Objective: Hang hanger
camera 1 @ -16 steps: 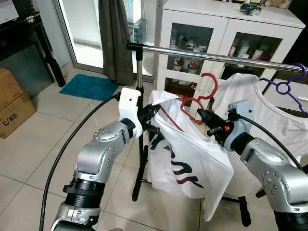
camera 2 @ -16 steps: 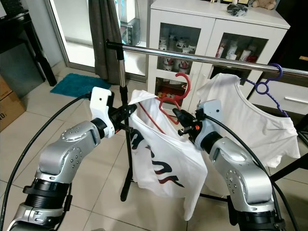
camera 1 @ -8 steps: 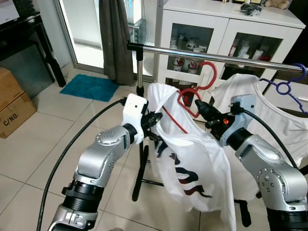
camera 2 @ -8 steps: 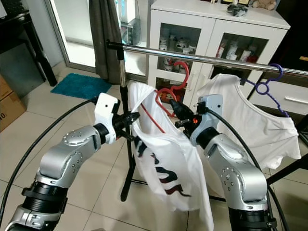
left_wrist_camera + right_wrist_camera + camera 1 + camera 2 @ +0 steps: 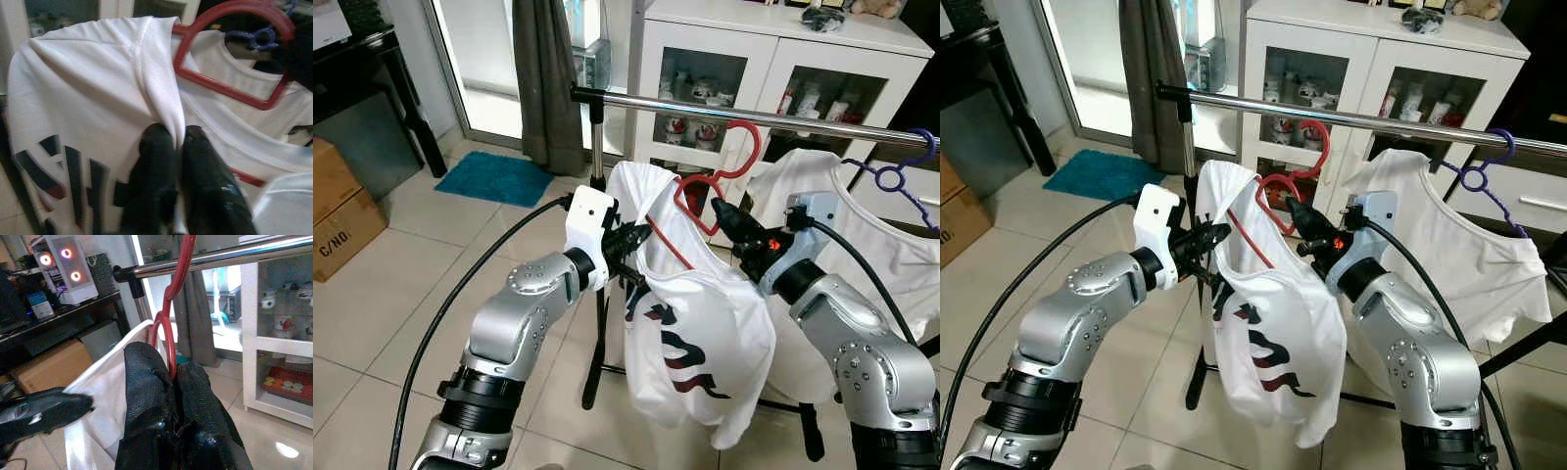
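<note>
A red hanger [image 5: 724,168] carries a white printed T-shirt [image 5: 690,323] just below the steel rail [image 5: 744,114]. Its hook [image 5: 182,264] reaches up to the rail. My right gripper [image 5: 722,213] is shut on the hanger's red loop, seen close in the right wrist view with the fingers [image 5: 151,382] clamped around it. My left gripper [image 5: 641,238] is shut on a fold of the shirt's shoulder [image 5: 161,98], left of the hanger. The shirt hangs down between both arms.
A second white shirt [image 5: 862,225] on a blue hanger [image 5: 901,171] hangs at the rail's right end. The rack's upright pole [image 5: 595,137] stands behind my left gripper. A white glass-door cabinet [image 5: 783,69] is behind the rail, and cardboard boxes [image 5: 337,211] sit at the far left.
The right gripper rose slightly with the hanger and shirt. The hook went from below the rail to level with it. The shirt swung beneath.
</note>
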`<state>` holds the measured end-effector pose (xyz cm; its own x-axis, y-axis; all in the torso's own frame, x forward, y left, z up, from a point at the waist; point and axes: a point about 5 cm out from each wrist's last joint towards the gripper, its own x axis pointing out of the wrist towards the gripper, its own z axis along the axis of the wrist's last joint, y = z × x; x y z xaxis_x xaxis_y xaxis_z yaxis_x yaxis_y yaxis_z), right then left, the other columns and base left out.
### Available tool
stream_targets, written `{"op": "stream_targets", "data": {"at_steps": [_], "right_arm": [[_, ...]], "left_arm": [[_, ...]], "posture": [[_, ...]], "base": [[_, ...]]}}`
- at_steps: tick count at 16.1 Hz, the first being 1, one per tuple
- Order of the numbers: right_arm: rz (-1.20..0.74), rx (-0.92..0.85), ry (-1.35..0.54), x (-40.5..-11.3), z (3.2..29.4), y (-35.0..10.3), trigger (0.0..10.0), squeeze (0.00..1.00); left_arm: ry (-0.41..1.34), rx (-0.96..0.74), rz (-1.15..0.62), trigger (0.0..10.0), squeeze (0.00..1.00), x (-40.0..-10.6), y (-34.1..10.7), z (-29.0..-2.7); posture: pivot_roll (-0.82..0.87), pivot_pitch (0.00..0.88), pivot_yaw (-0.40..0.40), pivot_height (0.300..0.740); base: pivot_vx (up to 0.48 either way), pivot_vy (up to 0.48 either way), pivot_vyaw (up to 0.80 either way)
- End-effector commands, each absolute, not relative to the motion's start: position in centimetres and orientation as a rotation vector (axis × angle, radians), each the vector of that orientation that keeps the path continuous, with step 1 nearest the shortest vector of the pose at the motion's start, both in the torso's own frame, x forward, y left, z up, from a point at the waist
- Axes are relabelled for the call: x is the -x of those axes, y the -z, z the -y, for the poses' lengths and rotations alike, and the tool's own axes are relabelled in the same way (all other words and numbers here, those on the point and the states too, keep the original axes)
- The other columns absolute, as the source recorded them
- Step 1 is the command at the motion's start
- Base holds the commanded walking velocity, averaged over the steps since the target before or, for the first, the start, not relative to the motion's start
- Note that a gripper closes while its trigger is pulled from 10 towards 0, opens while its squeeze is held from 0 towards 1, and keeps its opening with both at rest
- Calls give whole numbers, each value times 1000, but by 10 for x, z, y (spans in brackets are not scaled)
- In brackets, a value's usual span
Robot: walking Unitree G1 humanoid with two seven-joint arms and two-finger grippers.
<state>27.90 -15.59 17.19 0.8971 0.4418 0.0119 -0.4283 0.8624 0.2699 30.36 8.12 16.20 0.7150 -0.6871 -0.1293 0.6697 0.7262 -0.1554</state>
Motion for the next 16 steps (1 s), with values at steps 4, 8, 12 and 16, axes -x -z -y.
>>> {"op": "stream_targets", "data": {"at_steps": [4,8,12,16], "right_arm": [[-19,-269,-416,-281,163,-174,10000,0],[-78,-157,-348,-285,164,-160,10000,0],[-39,-58,-317,-306,151,-167,10000,0],[-29,-47,-206,-354,146,-179,10000,0]], "left_arm": [[886,17,-164,10000,1000,-289,-169,-81],[783,-64,-161,10000,1000,-289,-164,-107],[580,-142,-108,10000,0,-286,-162,-144],[520,-194,-38,10000,0,-281,-177,-165]], "posture": [[-54,0,7,740],[-45,0,7,740],[-37,0,-7,740],[-11,0,-37,740]], "base": [[0,0,0],[0,0,0],[0,0,0],[0,0,0]]}}
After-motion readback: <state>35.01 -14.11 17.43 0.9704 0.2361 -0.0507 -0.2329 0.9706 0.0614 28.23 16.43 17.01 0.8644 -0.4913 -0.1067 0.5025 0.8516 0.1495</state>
